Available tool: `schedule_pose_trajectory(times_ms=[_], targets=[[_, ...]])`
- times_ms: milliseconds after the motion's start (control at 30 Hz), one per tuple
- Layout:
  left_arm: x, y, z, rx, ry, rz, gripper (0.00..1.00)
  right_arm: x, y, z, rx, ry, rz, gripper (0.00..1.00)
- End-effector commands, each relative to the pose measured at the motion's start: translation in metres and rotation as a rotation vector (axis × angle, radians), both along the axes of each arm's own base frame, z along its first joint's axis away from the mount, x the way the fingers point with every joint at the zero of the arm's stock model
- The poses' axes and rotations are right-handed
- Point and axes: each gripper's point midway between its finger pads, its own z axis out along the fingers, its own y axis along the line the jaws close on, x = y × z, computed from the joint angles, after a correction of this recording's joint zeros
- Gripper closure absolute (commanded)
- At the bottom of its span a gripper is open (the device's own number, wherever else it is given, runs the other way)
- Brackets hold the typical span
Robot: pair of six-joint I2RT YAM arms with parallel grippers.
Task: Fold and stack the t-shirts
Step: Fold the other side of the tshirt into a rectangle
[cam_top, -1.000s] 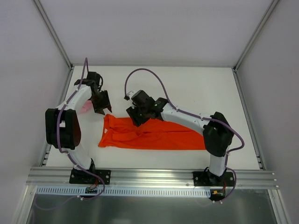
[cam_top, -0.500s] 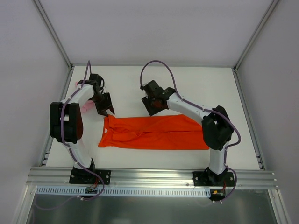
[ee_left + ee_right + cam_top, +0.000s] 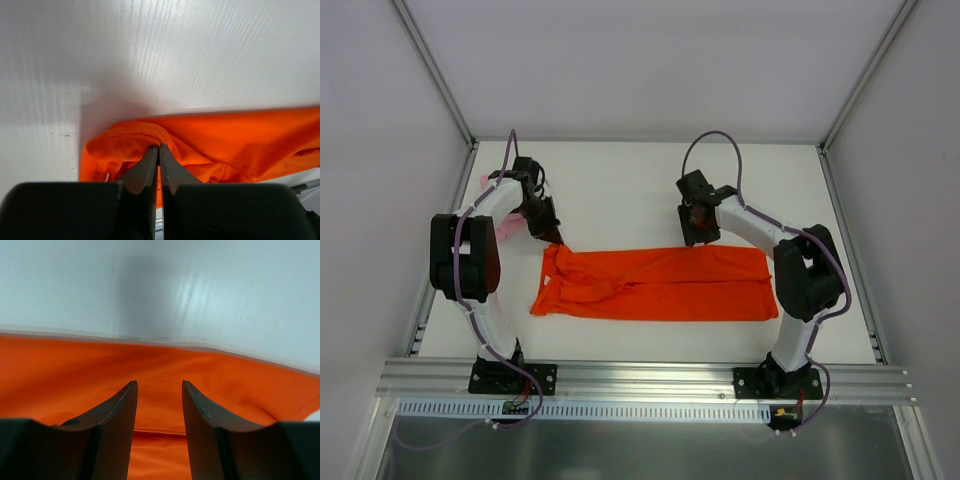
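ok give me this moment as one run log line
left end effector: shut on orange t-shirt corner | right end effector: open, above its far edge | stack: not yet

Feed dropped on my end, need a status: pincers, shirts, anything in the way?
Left pincer shut on orange t-shirt, far-left corner. Right pincer open over its far edge. Pink t-shirt mostly hidden behind left arm. Nothing blocking.

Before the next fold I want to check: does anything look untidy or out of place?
The orange t-shirt lies as a flat band, but its left end is bunched and wrinkled where the left fingers pinch it.
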Motion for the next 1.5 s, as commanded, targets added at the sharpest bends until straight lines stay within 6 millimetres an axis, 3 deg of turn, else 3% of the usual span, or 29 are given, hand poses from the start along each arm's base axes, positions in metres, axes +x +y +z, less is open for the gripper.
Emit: schedule_pose_trajectory(times_ms=[0,333,733,933,1267,1467], targets=[[0.012,0.001,0.013,-0.002,-0.052,0.009,1.0,0.005,-0.029,0.026,0.021,-0.073,-0.111,0.55],[0.019,0.005,0.013,-0.005,-0.06,0.012,1.0,0.015,-0.097,0.015,0.003,-0.04,-0.291,0.59],[0.026,0.001,0.014,-0.068,-0.071,-0.011,1.0,0.011,-0.174,0.001,-0.049,0.009,-0.474,0.6],[0.027,0.002,0.012,-0.068,-0.065,-0.019,1.0,0.007,-0.188,-0.015,-0.06,0.059,-0.509,0.6],[0.026,0.004,0.011,-0.066,-0.061,-0.02,1.0,0.011,-0.19,-0.035,-0.027,0.117,-0.523,0.61],[0.026,0.006,0.014,-0.06,-0.066,-0.019,1.0,0.009,-0.192,-0.037,-0.013,0.116,-0.533,0.62]])
